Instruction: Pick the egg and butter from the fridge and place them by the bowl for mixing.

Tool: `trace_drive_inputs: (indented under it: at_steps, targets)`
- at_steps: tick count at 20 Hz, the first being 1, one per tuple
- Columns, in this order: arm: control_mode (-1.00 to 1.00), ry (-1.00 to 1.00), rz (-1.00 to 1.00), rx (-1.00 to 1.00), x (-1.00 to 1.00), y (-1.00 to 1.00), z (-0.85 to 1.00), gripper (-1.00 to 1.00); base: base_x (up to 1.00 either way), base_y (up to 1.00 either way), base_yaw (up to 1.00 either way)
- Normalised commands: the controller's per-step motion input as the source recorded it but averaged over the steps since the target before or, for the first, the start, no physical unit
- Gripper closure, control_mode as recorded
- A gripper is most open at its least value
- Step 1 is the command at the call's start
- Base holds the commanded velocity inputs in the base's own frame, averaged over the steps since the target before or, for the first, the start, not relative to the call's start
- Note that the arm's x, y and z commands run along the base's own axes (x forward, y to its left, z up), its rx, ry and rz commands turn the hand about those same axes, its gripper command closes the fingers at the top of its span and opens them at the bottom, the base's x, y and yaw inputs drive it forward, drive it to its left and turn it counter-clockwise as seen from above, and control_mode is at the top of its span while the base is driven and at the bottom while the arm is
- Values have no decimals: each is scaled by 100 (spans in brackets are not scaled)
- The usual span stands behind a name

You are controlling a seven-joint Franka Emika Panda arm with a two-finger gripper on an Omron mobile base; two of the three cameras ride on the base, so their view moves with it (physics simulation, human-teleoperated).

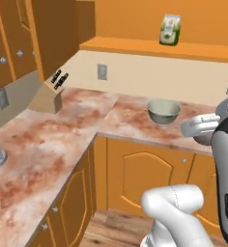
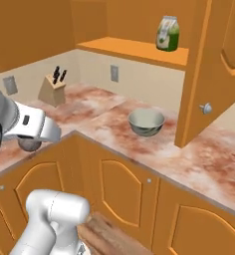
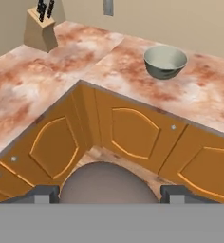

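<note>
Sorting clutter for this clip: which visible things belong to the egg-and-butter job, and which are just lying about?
Job:
egg, between the fingers of the gripper
bowl on the counter

Lying about:
knife block
green-labelled bag on the shelf
wall outlet

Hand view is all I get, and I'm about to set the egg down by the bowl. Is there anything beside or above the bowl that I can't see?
Observer: Yes. In the right base view a cabinet door stands open just right of the bowl, reaching down toward the counter.
Operator: And overhead?
Observer: An orange shelf runs along the wall above the bowl, and a green-and-white packet stands on it.
</note>
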Motion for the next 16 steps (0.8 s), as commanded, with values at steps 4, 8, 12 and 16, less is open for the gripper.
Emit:
trace_drive_inputs:
  at_steps: [4,8,12,16]
  targets:
    - [100,0,0,0,0,0,0,100,57,0,-34]
    - [100,0,0,0,0,0,0,100,56,0,-27]
    - [100,0,0,0,0,0,0,100,46,4,-23]
    - [100,0,0,0,0,0,0,100,52,11,-25]
